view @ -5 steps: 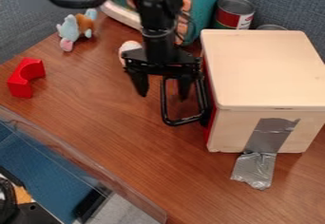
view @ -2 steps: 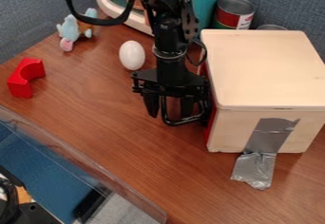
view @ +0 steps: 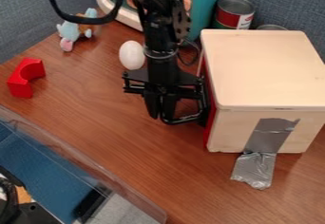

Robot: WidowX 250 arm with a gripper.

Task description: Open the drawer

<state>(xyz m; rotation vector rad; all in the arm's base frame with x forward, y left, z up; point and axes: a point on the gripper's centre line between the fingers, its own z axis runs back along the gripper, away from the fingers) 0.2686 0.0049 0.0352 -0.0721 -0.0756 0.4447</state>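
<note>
- Tabletop [view: 95,123]: brown wood grain; supports the wooden box [view: 263,66], my landmark.
- Robot arm [view: 160,33]: I have it descending from the top edge, left of the box.
- Teal-and-white object [view: 204,4]: standing behind the box, toward its left.
- Drawer: fitted in the box. Its red front [view: 209,129] lies along the box's left side, seated against the body.
- Gripper [view: 161,114]: pointing down, just left of the box. I read the two fingers as closed around the outer bar of the drawer handle [view: 187,119], a black loop projecting left from the red front.
- Silver tape [view: 272,137]: bonded to the box's near side, lower end on the tabletop.
- Can [view: 234,13]: upright, just behind the box.
- Plush toy [view: 77,27]: blue, brown and pink, well left of the box, toward the rear.
- Red arched block [view: 23,77]: farthest left of the box.
- White egg [view: 132,55]: left of the box, behind the gripper.
</note>
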